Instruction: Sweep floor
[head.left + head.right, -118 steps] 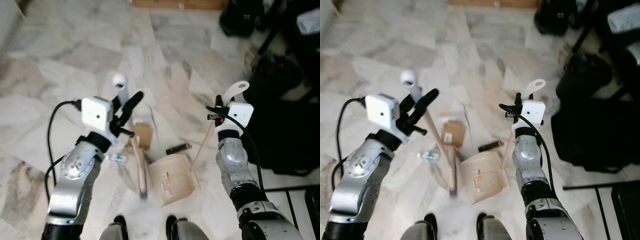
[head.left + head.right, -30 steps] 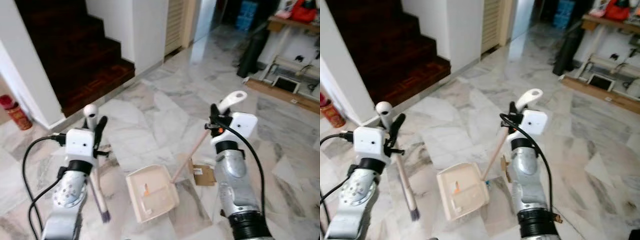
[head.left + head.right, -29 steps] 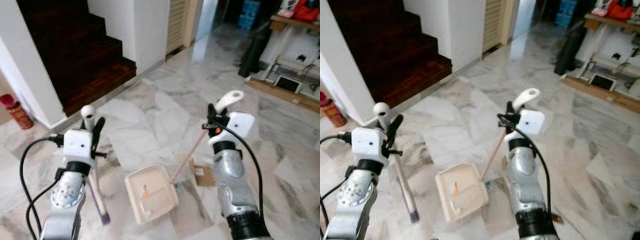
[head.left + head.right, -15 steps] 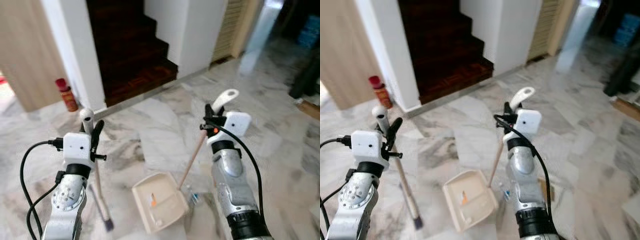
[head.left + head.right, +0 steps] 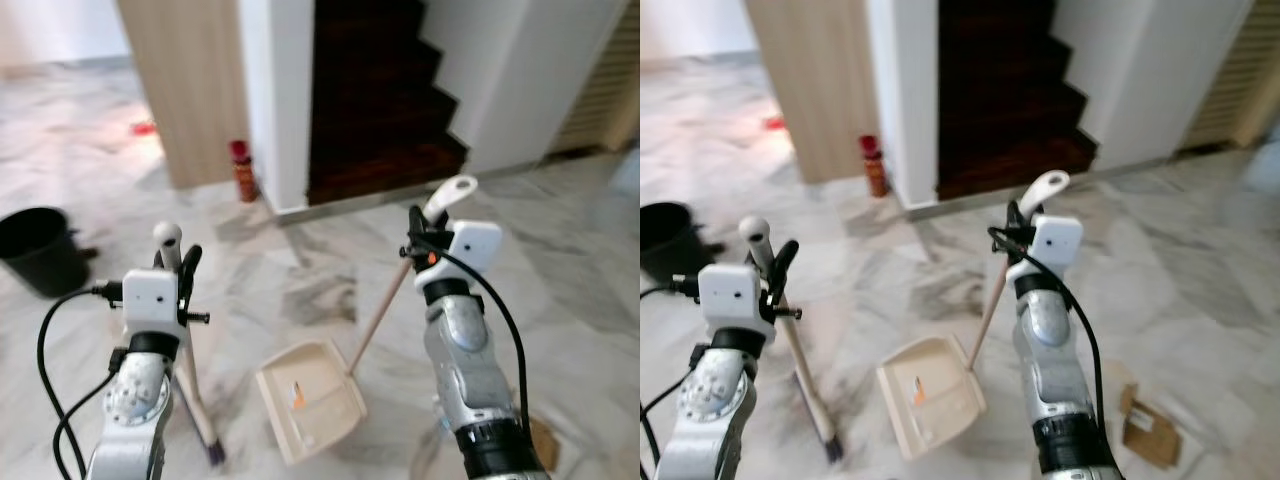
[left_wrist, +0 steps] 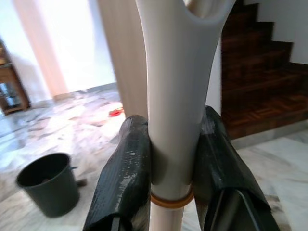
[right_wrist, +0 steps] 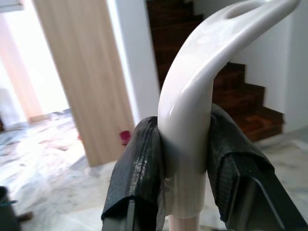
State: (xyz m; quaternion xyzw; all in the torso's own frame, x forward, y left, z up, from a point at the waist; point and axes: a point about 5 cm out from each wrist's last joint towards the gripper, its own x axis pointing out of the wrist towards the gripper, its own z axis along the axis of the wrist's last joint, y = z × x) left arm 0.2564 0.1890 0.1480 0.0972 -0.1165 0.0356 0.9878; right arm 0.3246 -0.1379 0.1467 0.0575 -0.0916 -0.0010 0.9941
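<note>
My left gripper (image 5: 178, 278) is shut on the white top of a broom handle (image 5: 167, 238). The wooden stick runs down to dark bristles (image 5: 213, 454) on the marble floor. In the left wrist view both fingers (image 6: 127, 178) press the handle (image 6: 171, 96). My right gripper (image 5: 416, 238) is shut on the curved white grip (image 5: 449, 193) of a long-handled dustpan. Its beige pan (image 5: 325, 412) is held above the floor between the arms, with a small orange scrap (image 5: 297, 397) inside. The right wrist view has the fingers (image 7: 139, 168) clamped around the grip (image 7: 190, 120).
A dark staircase (image 5: 380, 100) rises straight ahead between white walls, with a wooden panel (image 5: 190, 80) to its left. A red can (image 5: 241, 171) stands at the wall's foot. A black bucket (image 5: 35, 250) sits far left. A flat cardboard piece (image 5: 1150, 428) lies on the floor at the right.
The camera has swung left: the staircase now sits in the centre and the black bucket has come into view. Both grippers keep their holds; broom and dustpan stay in the same pose.
</note>
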